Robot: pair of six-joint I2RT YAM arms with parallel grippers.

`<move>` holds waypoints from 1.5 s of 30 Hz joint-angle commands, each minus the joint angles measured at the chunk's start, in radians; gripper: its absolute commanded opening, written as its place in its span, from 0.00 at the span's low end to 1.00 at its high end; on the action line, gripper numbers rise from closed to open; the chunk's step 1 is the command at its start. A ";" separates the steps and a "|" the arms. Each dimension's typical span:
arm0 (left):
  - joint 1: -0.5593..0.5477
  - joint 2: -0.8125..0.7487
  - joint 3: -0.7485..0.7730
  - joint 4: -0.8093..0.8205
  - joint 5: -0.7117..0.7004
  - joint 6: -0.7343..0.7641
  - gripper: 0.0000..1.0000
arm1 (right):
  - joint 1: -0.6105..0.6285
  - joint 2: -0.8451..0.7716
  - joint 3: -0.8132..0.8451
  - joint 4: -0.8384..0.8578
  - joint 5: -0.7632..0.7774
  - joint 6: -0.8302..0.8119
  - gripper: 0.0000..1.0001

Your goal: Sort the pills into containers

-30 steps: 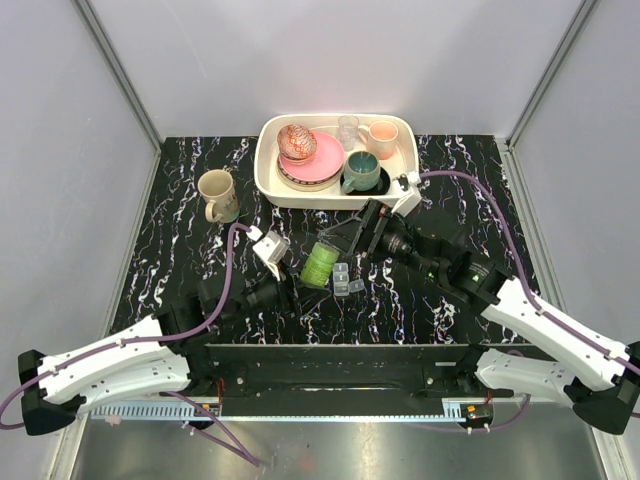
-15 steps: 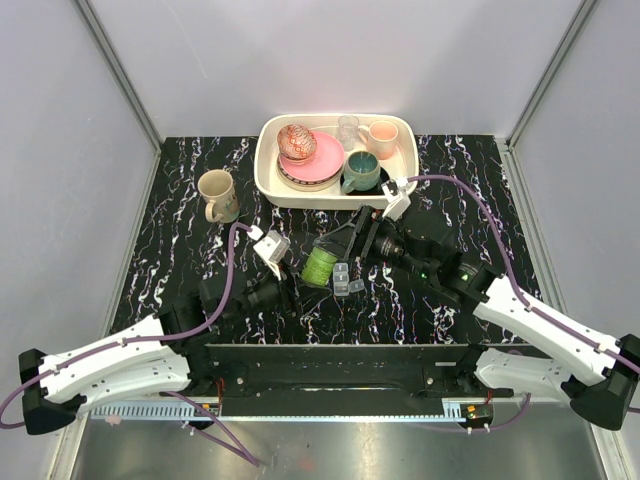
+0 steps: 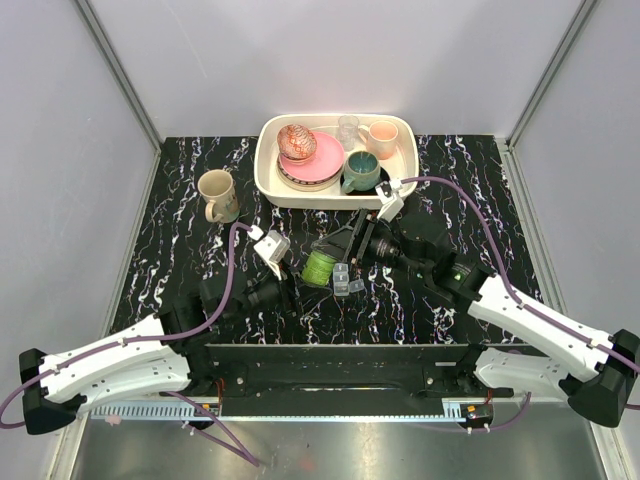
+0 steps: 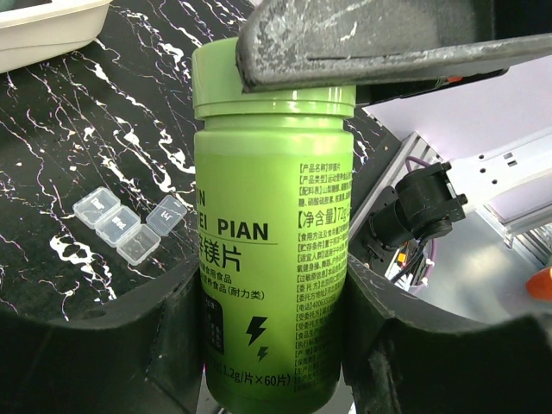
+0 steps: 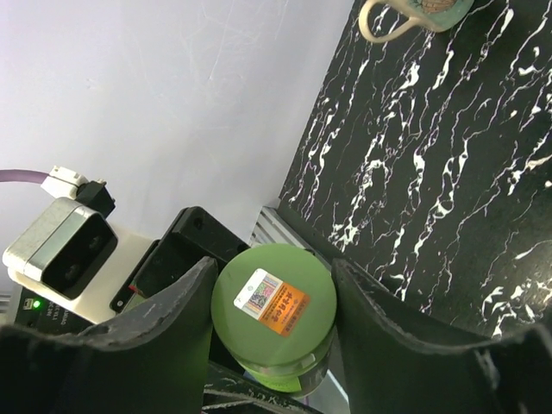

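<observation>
My left gripper (image 3: 302, 278) is shut on the body of a small green bottle (image 3: 320, 264) and holds it tilted above the table; the bottle fills the left wrist view (image 4: 272, 216) between the two fingers (image 4: 112, 345). My right gripper (image 3: 346, 246) stands over the bottle's green cap (image 5: 274, 302), its jaws closed against both sides of it. The containers (image 3: 343, 281), a short clear strip of three square compartments, lie on the table just right of the bottle and also show in the left wrist view (image 4: 121, 226). No pills show.
A white tub (image 3: 272, 185) at the back holds pink plates, a patterned bowl, a teal mug (image 3: 361, 172), a peach mug and a clear glass. A beige mug (image 3: 216, 194) stands at the back left. The table is black marble.
My right gripper has closed on the bottle's cap. The left arm and bottle have stayed put.
</observation>
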 commanded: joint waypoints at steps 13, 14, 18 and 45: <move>-0.001 -0.050 -0.076 0.360 0.311 -0.024 0.00 | 0.011 -0.077 -0.050 0.170 -0.212 -0.242 0.01; -0.001 -0.044 -0.079 0.386 0.340 -0.026 0.00 | 0.010 -0.082 -0.055 0.193 -0.273 -0.256 0.00; -0.001 -0.008 -0.071 0.410 0.460 -0.024 0.00 | 0.010 -0.093 -0.046 0.272 -0.394 -0.305 0.00; -0.001 -0.062 -0.063 0.382 0.521 -0.015 0.00 | 0.011 -0.166 0.057 0.081 -0.476 -0.476 0.00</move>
